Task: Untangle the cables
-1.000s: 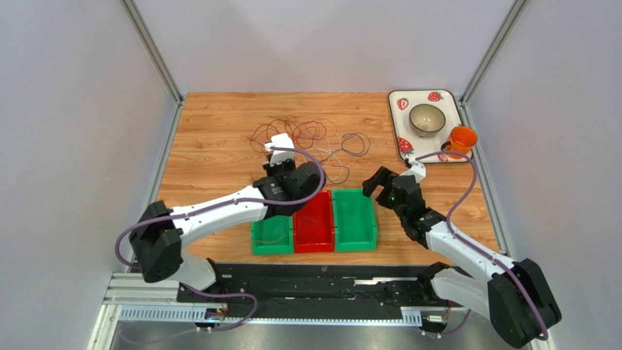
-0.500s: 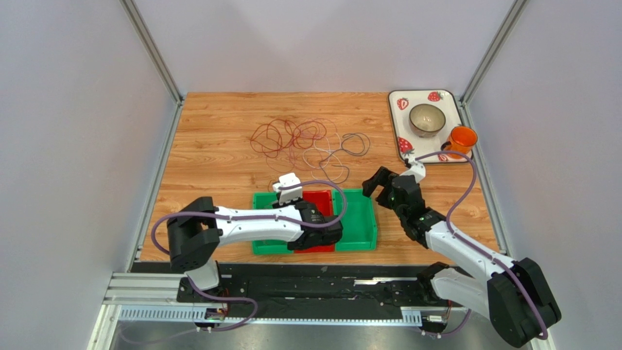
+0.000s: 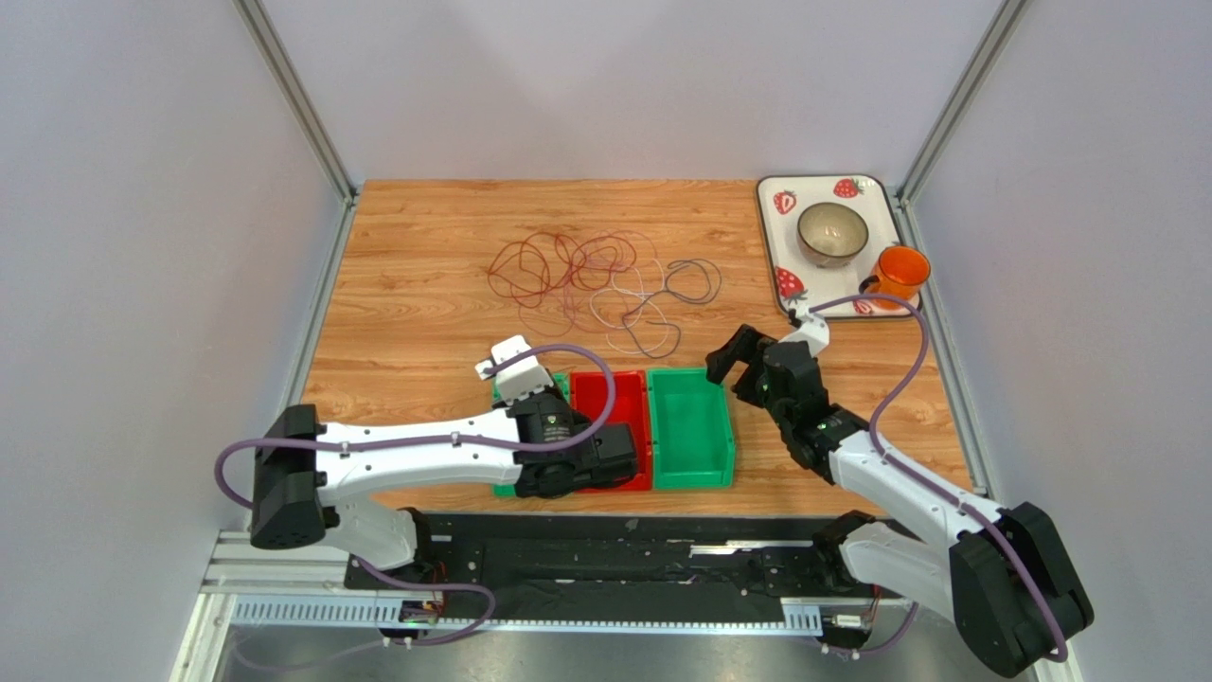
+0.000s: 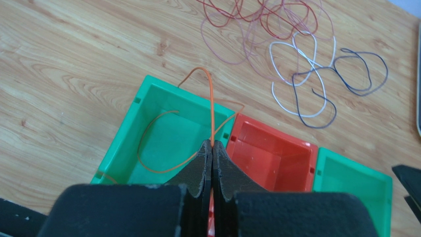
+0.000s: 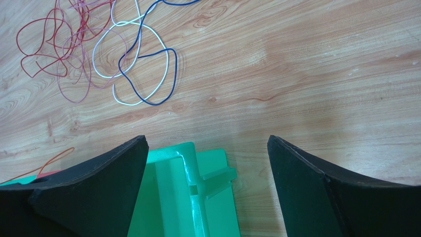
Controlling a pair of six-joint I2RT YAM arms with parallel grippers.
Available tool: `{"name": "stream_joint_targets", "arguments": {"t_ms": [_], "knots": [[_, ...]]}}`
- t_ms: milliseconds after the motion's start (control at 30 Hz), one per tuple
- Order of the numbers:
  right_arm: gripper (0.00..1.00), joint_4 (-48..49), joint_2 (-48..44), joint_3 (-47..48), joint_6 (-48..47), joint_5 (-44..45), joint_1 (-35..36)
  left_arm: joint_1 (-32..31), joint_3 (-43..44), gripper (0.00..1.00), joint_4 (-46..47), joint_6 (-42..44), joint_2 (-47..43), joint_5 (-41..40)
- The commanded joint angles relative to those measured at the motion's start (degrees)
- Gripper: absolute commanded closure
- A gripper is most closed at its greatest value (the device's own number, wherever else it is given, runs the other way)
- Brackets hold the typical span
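Since a second ago the left arm has been drawing back from the tangle of cables (image 3: 598,277) toward its base, and its wrist is now hanging over the boundary between the left green bin (image 4: 121,131) and the red bin (image 4: 269,158), a little further left than half a second ago; the right arm is staying where it was. The left gripper (image 4: 211,145) is pressing its jaws together on an orange cable (image 4: 211,98), which is rising from the fingertips, arching over the far rim of the left green bin and curling back into that bin in a loose loop. The right gripper (image 5: 207,139) is standing with its jaws wide apart and gripping nothing, hovering above the far end of the right green bin (image 5: 183,197). The remaining cables are lying on the wooden table (image 3: 413,284) beyond the bins, well apart from both grippers: thin red loops (image 5: 44,34) and pinkish ones are overlapping on the left side, while a white strand (image 5: 133,64) and a dark blue strand (image 5: 163,74) are crossing each other on the right.
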Motion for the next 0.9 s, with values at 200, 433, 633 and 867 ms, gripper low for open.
{"name": "stream_joint_targets", "arguments": {"t_ms": [200,433,633,867], "knots": [[0.04,0.6,-0.5,2.4,0.3,0.2,-0.3,-6.5,5.3,1.0,-19.9,10.1,-4.3,-2.1],[0.04,0.5,-0.6,2.4,0.3,0.2,-0.3,-6.5,-0.2,1.0,-19.7,4.8,-7.2,6.5],[0.04,0.5,-0.8,2.3,0.3,0.3,-0.2,-1.4,-3.7,1.0,-8.8,16.1,-3.2,9.2],[0.04,0.5,-0.5,2.4,0.3,0.3,-0.2,6.4,-12.6,1.0,15.2,34.9,-6.4,20.7]]}}
